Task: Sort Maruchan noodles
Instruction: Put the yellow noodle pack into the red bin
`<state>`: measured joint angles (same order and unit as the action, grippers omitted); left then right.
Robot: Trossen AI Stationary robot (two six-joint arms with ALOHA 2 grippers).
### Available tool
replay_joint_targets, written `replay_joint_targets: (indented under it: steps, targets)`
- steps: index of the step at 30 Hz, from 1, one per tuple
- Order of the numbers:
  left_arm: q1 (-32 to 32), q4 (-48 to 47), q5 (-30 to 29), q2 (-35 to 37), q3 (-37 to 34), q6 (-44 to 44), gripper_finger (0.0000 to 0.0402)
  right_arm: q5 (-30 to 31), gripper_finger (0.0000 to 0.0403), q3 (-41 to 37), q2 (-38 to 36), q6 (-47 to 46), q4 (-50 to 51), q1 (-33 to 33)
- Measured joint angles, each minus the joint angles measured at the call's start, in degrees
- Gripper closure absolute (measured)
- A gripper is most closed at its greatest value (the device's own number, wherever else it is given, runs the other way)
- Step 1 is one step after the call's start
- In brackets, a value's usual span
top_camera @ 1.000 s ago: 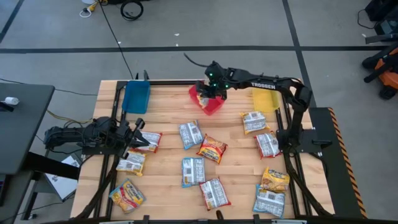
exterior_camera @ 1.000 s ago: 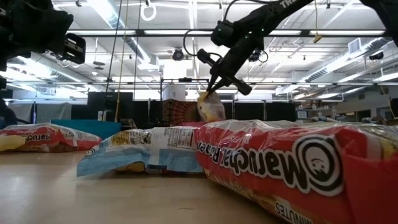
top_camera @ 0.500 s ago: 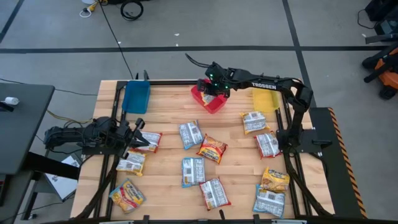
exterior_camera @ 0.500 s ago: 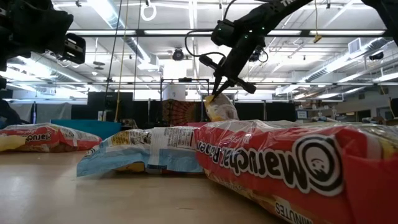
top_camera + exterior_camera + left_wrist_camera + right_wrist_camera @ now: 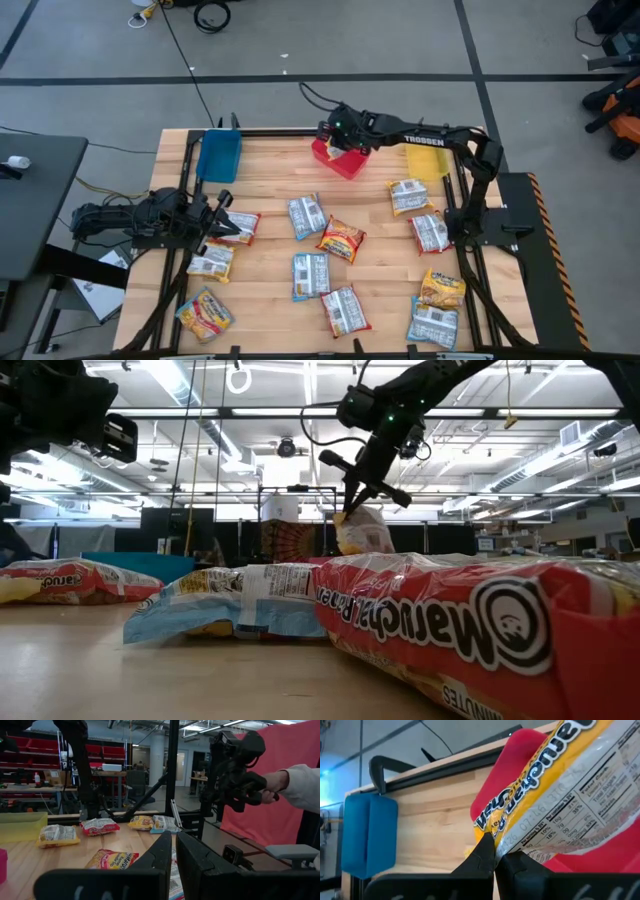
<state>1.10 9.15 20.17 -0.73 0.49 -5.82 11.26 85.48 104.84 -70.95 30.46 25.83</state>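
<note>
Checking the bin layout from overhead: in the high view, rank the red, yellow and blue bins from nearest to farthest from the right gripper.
1. Red bin, directly under the right gripper, far edge centre.
2. Yellow bin, far-right side.
3. Blue bin, far-left corner.

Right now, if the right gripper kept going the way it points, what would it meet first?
Probably the red bin: the right gripper, shut on a yellow noodle packet, points down into it. Depth is unclear.

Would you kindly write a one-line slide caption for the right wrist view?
Right gripper shut on a yellow noodle packet, holding it over the red bin.
</note>
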Motion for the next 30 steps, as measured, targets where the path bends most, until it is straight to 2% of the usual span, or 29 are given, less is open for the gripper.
replay_joint_targets:
  steps: [7, 10, 16, 23, 30]
  targets:
    - [0.0, 0.0, 0.0, 0.0, 0.0, 0.0, 0.0370, 5.7, 0.0400, 0.0, 0.0, -2.8, -1.4, -1.7]
    - [0.0, 0.0, 0.0, 0.0, 0.0, 0.0, 0.0370, 7.9, 0.0400, -2.2, 0.0, -4.4, -6.2, -2.4]
    - [0.0, 0.0, 0.0, 0.0, 0.0, 0.0, 0.0370, 7.8, 0.0400, -8.8, 0.0, -3.7, -15.7, -2.5]
    - [0.0, 0.0, 0.0, 0.0, 0.0, 0.0, 0.0370, 6.5, 0.0401, -11.1, 0.0, 11.0, -18.4, -2.3]
    - [0.0, 0.0, 0.0, 0.0, 0.0, 0.0, 0.0370, -5.1, 0.0401, -12.5, 0.0, 24.6, -21.8, -0.9]
